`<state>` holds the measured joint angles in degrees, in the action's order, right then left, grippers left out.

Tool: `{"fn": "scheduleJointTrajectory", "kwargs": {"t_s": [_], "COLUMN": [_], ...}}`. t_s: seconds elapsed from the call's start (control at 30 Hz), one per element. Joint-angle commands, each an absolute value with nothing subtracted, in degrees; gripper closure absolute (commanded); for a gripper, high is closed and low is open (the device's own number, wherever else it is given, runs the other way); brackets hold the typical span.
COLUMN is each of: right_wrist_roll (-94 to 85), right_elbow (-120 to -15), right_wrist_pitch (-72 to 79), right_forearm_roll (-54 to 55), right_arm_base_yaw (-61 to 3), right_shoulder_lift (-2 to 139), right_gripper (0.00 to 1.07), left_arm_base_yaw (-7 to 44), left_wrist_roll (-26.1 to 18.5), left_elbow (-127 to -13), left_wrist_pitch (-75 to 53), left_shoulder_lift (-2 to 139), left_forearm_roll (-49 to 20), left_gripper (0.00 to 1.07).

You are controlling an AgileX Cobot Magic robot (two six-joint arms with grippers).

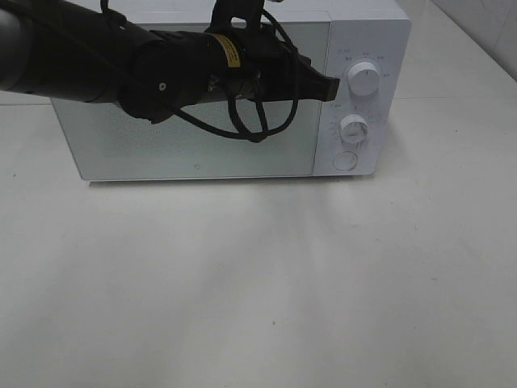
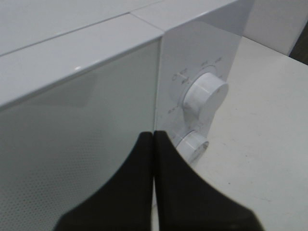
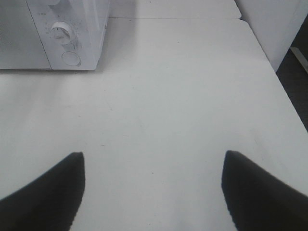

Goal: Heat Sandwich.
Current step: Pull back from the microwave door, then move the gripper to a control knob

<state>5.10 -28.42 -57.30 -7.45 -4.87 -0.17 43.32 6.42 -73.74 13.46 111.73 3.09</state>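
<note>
1. Left claw (image 1: pixel 329 87), clenched and empty, just beside the upper dial (image 1: pixel 363 81) of the microwave (image 1: pixel 194 137) at the table's (image 1: pixel 258 283) far edge.
2. Sandwich unseen; the door is shut.
3. Best approach, likely: meet the dial's rim squarely and turn slowly.
4. Right claw (image 3: pixel 154 155) hangs released.

Field notes, layout. White box-shaped microwave oven (image 1: pixel 355 14) sits toward the back of flat white table (image 1: pixel 258 291), its glass-fronted door (image 1: pixel 161 153) facing forward. At the oven's right end is the white control panel (image 1: pixel 389 105): round white upper knob (image 1: pixel 364 81) above round white lower knob (image 1: pixel 354 127), with round white button (image 1: pixel 345 160) below both. Black left gripper (image 1: pixel 327 87) lies across the door front from the left, its tip at the door–panel seam, just beside the upper knob. Black right gripper (image 3: pixel 154 155) hangs over bare table, in front and right of the oven, well apart.
</note>
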Motion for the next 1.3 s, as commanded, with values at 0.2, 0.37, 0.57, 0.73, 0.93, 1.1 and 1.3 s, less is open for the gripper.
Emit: {"fn": "scheduleJointTrajectory", "kwargs": {"t_s": [0.2,0.37,0.57,0.73,0.93,1.1,1.3], "right_wrist_roll": [5.33,5.27,5.27,5.27,5.27,5.27,5.27], "right_elbow": [-28.42,-28.42,-28.42,-28.42,-28.42,-28.42,-28.42], "right_wrist_pitch": [-57.12,-57.12,-57.12,-57.12,-57.12,-57.12,-57.12], "right_forearm_roll": [-7.33,-7.33,-7.33,-7.33,-7.33,-7.33,-7.33], "right_arm_base_yaw": [-4.64,-4.64,-4.64,-4.64,-4.64,-4.64,-4.64], "right_shoulder_lift": [-1.83,-1.83,-1.83,-1.83,-1.83,-1.83,-1.83], "right_gripper": [0.32,0.32,0.32,0.32,0.32,0.32,0.32], "left_arm_base_yaw": [45.21,45.72,45.89,45.89,45.89,45.89,45.55], "left_wrist_roll": [7.16,8.59,8.59,8.54,8.48,8.54,8.59], "left_elbow": [-67.09,-64.17,-64.17,-64.17,-64.17,-64.29,-64.29], "left_wrist_pitch": [12.49,5.16,-9.34,-17.48,-32.26,-42.97,-48.59], "left_shoulder_lift": [106.51,103.48,100.73,99.06,96.60,95.34,93.91], "left_forearm_roll": [1.95,1.83,1.09,-0.52,-0.40,0.00,0.63], "left_gripper": [1.07,1.04,0.23,0.07,0.08,0.08,0.08]}}
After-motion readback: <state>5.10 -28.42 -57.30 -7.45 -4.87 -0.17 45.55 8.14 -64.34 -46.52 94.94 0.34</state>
